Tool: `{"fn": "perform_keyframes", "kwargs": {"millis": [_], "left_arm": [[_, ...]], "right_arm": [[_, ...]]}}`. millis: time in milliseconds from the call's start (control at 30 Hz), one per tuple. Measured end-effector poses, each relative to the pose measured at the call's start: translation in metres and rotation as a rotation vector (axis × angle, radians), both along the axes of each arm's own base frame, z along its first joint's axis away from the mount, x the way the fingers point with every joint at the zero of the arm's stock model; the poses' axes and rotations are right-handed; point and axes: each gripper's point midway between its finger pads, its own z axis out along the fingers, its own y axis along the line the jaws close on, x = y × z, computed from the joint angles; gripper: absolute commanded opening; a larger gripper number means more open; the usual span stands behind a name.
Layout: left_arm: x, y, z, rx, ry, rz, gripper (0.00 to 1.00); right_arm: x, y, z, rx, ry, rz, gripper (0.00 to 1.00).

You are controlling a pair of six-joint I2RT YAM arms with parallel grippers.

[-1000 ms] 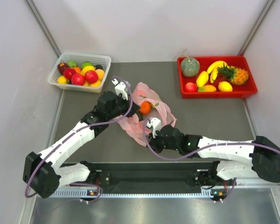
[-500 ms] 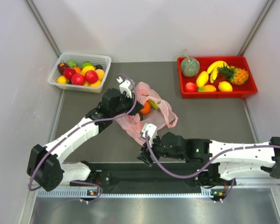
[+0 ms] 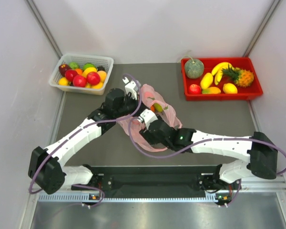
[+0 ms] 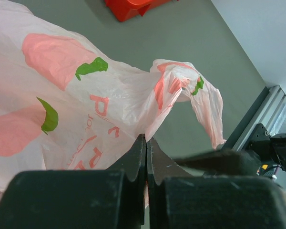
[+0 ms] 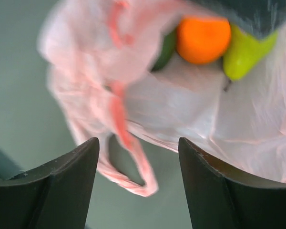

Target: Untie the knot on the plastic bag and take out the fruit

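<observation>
Bag (image 3: 150, 93) lies mid-desk (image 3: 209, 119) with the fruit not yet out: an orange (image 5: 202, 32) and a green pear (image 5: 243, 52) show inside the pink film. Left fingers (image 4: 146, 138) are clenched on a fold of the bag. Right fingers (image 5: 138, 143) stand released at its near side, a loose handle strip (image 5: 117, 114) hanging between them (nothing gripped). Whether the knot is fully undone cannot be told, though the mouth looks open. Every fruit remains to be lifted out.
</observation>
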Motion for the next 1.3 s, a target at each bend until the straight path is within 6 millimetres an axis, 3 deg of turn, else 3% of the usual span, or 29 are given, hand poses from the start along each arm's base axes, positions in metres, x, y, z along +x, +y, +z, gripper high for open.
{"fn": "perform_keyframes", "kwargs": {"millis": [133,367,467,500,567,600,633,800,1033,1233,1300], "left_arm": [[-0.001,0.000,-0.001,0.004,0.005,-0.004,0.00],[-0.001,0.000,-0.001,0.005,0.006,-0.005,0.00],[-0.001,0.000,-0.001,0.005,0.006,-0.004,0.00],[-0.001,0.000,-0.001,0.005,0.006,-0.004,0.00],[-0.001,0.000,-0.001,0.005,0.006,-0.004,0.00],[-0.001,0.000,-0.001,0.005,0.006,-0.004,0.00],[-0.001,0.000,-0.001,0.004,0.006,-0.004,0.00],[0.000,-0.002,-0.001,-0.015,-0.003,-0.003,0.00],[0.000,-0.009,-0.008,-0.058,0.017,-0.014,0.00],[-0.004,-0.012,-0.017,-0.083,0.048,-0.025,0.00],[-0.008,-0.013,-0.023,-0.085,0.069,-0.030,0.00]], "right_arm": [[0.011,-0.017,-0.030,-0.049,0.040,-0.001,0.76],[-0.003,-0.010,-0.075,-0.074,0.133,0.101,0.74],[-0.007,-0.007,-0.085,-0.078,0.159,0.120,0.53],[-0.009,-0.006,-0.087,-0.075,0.166,0.125,0.34],[-0.013,-0.004,-0.088,-0.056,0.186,0.133,0.15],[-0.015,-0.003,-0.088,-0.047,0.198,0.141,0.01],[-0.019,-0.002,-0.088,-0.035,0.213,0.147,0.00],[-0.053,0.006,-0.067,0.089,0.286,0.250,0.00],[-0.096,0.056,-0.013,0.296,0.343,0.464,0.00],[-0.110,0.109,0.020,0.407,0.343,0.575,0.05],[-0.110,0.121,0.022,0.441,0.354,0.586,0.14]]}}
